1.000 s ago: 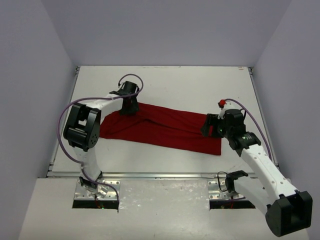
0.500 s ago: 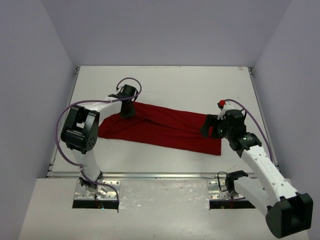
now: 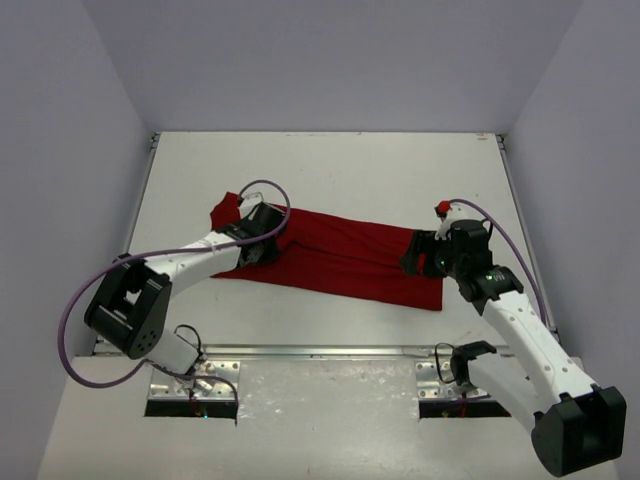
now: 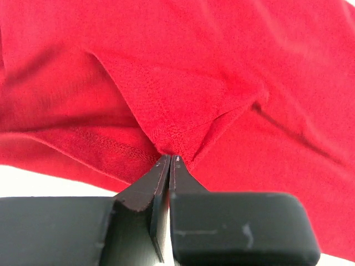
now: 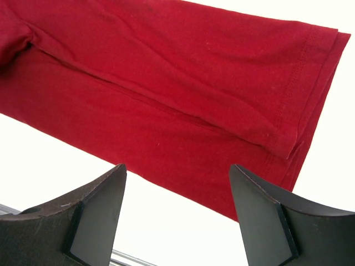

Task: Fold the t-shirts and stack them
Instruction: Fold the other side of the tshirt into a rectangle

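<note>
The t-shirt point(image 3: 340, 255) is plain dark red with matching stitching, the table point(image 3: 400, 170) white, the walls point(image 3: 330, 60) pale lilac-grey.

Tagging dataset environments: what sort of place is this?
Most likely a lab robot cell, not a home or shop. Plain walls box in a white table, the left arm and right arm are bolted at its near edge, and one red t-shirt is the workpiece.

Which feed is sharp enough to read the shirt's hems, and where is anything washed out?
Top external: even soft light, faint shadows, dark red t-shirt sharp. Left wrist: hem stitching crisp at the shut left gripper, table blown out white. Right wrist: stitching clear too, table featureless white, open right gripper dark in front.
</note>
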Robot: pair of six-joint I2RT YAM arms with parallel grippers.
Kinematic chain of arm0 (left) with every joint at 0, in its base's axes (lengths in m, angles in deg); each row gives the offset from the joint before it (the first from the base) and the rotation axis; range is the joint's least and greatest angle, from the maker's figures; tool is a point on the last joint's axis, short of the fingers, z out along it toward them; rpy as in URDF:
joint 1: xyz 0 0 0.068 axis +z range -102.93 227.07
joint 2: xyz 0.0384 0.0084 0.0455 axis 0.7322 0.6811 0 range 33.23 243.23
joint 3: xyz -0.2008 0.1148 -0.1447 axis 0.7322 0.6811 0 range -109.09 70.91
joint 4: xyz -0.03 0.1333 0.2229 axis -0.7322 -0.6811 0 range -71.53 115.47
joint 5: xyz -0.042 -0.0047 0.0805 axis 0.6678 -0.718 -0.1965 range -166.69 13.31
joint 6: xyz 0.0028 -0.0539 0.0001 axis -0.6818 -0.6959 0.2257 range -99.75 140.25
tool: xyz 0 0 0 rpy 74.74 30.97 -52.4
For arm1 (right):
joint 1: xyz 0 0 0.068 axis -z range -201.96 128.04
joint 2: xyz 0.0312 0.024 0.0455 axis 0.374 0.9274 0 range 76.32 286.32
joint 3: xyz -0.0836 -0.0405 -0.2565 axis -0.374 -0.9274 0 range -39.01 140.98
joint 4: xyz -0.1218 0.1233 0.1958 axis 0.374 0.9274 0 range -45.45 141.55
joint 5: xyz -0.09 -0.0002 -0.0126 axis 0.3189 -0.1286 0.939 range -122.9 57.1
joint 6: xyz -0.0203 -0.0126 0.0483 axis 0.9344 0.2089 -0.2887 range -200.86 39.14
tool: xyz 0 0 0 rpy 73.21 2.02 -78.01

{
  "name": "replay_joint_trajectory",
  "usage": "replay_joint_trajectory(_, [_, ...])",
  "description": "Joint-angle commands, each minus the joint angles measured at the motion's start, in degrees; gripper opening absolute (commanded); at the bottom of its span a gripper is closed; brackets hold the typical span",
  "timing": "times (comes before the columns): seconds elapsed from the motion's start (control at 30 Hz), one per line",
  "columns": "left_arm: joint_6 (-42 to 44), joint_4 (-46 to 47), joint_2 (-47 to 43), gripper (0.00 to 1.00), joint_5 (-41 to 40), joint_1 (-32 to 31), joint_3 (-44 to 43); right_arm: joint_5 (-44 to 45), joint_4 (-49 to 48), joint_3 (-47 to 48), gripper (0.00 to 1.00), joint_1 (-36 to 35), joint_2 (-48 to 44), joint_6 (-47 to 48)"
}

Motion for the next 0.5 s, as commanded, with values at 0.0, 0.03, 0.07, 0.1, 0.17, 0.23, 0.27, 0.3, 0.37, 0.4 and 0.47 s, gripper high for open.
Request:
replay_joint_trajectory(0.0, [-7.0, 0.6, -5.6, 0.01, -6.8, -4.6, 3.5, -0.3, -0.6, -0.3, 0.75, -0.2, -0.8, 0.7])
replay_joint_trajectory(0.03, [-7.7, 0.2, -6.8, 0.01, -7.4, -5.8, 4.3, -0.4, -0.6, -0.3, 0.75, -0.2, -0.7, 0.7])
replay_joint_trajectory(0.07, [-9.6, -0.2, -8.8, 0.01, -8.2, -7.7, 4.9, -0.6, -0.6, -0.3, 0.75, -0.2, -0.7, 0.6])
replay_joint_trajectory(0.1, [-10.4, -0.6, -9.6, 0.02, -9.8, -8.6, 6.3, -0.7, -0.6, -0.3, 0.75, -0.1, -0.7, 0.6])
replay_joint_trajectory(0.17, [-12.1, -1.7, -11.2, 0.05, -10.9, -10.7, 7.4, -0.8, -0.7, -0.4, 0.75, -0.2, -0.7, 0.4])
replay_joint_trajectory(0.23, [-12.7, -1.8, -12.0, 0.05, -11.4, -12.3, 9.1, -0.9, -0.9, -0.6, 0.75, -0.2, -0.5, 0.4])
replay_joint_trajectory(0.27, [-13.3, -1.6, -12.4, 0.05, -11.4, -12.9, 9.6, -1.0, -1.2, -0.8, 0.75, -0.2, -0.4, 0.3])
replay_joint_trajectory(0.3, [-13.7, -1.6, -12.4, 0.08, -11.4, -13.5, 10.6, -1.0, -1.3, -0.8, 0.75, -0.2, -0.3, 0.3])
replay_joint_trajectory(0.37, [-14.4, -0.7, -12.1, 0.11, -10.8, -15.0, 11.6, -1.0, -1.5, -0.9, 0.75, -0.2, 0.3, 0.1])
replay_joint_trajectory(0.4, [-14.8, -0.6, -12.1, 0.18, -10.9, -15.2, 11.8, -0.9, -1.7, -1.0, 0.75, -0.2, 0.5, 0.0])
replay_joint_trajectory(0.47, [-16.0, -1.6, -12.3, 0.26, -11.9, -16.4, 11.7, -1.4, -3.2, -1.4, 0.75, -0.2, 1.6, -0.5])
